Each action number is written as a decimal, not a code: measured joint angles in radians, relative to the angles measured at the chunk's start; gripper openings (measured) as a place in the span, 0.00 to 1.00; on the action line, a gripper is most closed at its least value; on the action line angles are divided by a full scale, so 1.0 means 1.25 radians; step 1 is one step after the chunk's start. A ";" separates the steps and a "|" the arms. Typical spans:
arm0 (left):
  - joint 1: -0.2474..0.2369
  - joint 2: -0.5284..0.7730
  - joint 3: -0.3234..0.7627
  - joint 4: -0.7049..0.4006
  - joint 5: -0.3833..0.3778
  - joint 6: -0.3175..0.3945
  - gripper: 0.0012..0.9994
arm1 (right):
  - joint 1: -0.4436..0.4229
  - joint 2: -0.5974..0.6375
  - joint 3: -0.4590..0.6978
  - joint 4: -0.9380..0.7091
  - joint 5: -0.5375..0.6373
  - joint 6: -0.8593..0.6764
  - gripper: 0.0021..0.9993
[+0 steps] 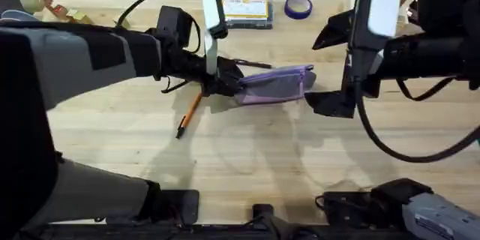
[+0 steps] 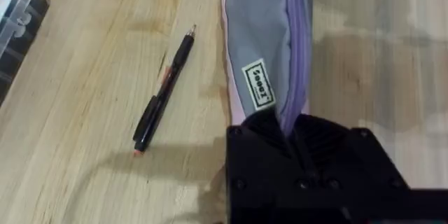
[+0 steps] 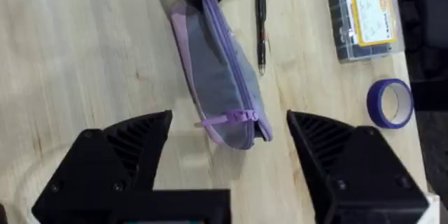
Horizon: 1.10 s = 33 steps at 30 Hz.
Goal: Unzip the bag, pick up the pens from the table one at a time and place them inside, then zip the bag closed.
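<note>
A: What is on the counter, left of the bag?

B: An orange pen (image 1: 189, 115) lies there, flat on the wood, a little apart from the bag (image 1: 274, 85).

A: And next?

B: The left tool (image 1: 225, 82) is at the left end of the bag. It is pinching that end. From its own camera you see the grey side of the bag with a small label, gripped between the black fingers.

A: Where is the black pen (image 1: 251, 64)?

B: It lies just behind the bag, near it but not touching.

A: And the bag?

B: It sits in the middle of the counter, long way left to right. The zipper looks closed, with the purple pull (image 3: 227, 119) at the right end.

A: What about the right tool (image 3: 227, 154)?

B: It hangs by the right end of the bag, fingers spread wide, holding nothing.

A: Anything behind?

B: A clear box (image 1: 247, 10) with a yellow label, and a roll of purple tape (image 1: 298, 6).
</note>
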 joint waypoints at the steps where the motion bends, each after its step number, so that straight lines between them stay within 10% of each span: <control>1: 0.000 0.000 0.000 0.000 0.000 0.000 0.04 | 0.000 0.000 0.000 0.000 0.001 0.000 1.00; 33: 0.000 0.000 0.000 0.000 0.000 0.000 0.04 | 0.000 -0.208 0.000 -0.005 0.003 0.604 1.00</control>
